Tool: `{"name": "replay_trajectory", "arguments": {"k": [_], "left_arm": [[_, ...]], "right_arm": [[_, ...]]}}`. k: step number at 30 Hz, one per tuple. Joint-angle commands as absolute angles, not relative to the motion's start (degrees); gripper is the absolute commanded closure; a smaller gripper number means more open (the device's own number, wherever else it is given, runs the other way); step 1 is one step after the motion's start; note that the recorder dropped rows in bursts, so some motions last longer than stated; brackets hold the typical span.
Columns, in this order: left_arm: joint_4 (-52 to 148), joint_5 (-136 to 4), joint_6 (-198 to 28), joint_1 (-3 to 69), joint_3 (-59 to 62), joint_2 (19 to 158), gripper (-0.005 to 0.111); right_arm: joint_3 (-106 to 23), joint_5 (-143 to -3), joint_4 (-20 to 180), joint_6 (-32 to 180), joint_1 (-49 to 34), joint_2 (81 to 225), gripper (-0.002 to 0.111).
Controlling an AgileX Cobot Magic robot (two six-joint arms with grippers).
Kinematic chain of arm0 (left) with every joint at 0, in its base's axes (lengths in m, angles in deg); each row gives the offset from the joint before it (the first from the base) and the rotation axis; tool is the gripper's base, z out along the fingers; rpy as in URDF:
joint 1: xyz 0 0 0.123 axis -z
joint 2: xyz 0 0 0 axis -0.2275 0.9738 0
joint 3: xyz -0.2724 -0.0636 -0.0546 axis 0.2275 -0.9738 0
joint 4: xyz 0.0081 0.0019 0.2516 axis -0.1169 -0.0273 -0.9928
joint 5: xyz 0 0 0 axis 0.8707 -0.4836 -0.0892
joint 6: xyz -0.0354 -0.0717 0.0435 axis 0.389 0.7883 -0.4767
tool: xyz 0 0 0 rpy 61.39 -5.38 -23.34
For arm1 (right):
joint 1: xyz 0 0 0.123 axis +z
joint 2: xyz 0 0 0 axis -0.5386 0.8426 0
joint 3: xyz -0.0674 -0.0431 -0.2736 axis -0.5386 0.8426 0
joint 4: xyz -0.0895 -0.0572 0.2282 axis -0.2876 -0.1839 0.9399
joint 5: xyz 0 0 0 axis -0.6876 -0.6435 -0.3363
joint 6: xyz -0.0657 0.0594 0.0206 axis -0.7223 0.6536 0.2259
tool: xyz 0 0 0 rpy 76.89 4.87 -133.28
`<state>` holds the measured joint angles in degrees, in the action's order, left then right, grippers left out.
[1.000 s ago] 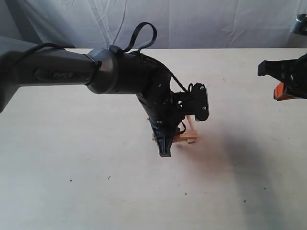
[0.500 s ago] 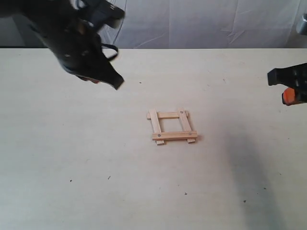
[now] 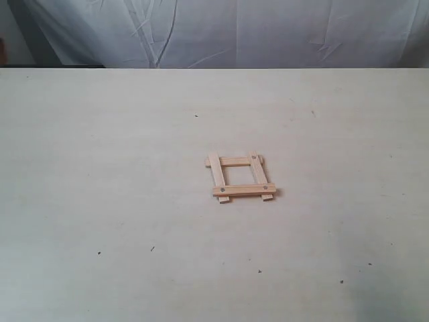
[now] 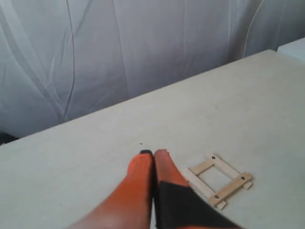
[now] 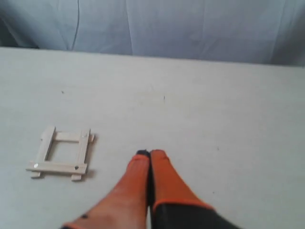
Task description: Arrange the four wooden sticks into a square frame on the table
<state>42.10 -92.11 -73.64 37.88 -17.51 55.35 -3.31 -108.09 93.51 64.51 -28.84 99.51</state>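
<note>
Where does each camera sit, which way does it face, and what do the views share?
Exterior view: above, looking down on the table and square frame; only a blurred sliver of the left gripper shows, at the left edge.
Left wrist view: behind the shut left gripper, facing the white cloth.
Right wrist view: behind the shut right gripper, facing likewise.
Shared: all show the square frame.

Your left gripper (image 4: 153, 153) has gone from over the square frame (image 3: 243, 190), out toward the far left; your right gripper (image 5: 150, 153) has left the right edge.

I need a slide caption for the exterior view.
Four wooden sticks laid as a square frame on the pale table.
</note>
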Motion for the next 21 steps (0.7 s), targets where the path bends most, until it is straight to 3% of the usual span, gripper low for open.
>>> {"name": "replay_trajectory", "arguments": {"k": [1,9,21], "left_arm": [[37.9,-87.6,-73.2,37.8,-24.2,46.9,0.106],[36.5,-91.7,-73.2,37.8,-28.5,41.1,0.106],[36.4,-91.9,-73.3,37.8,-28.5,40.9,0.106]], "right_arm": [[1.3,-102.2,92.9,64.0,-29.1,89.5,0.109],[2.1,-103.6,94.3,64.2,-29.1,82.1,0.109],[3.9,-103.6,94.5,64.2,-29.1,81.8,0.109]]}}
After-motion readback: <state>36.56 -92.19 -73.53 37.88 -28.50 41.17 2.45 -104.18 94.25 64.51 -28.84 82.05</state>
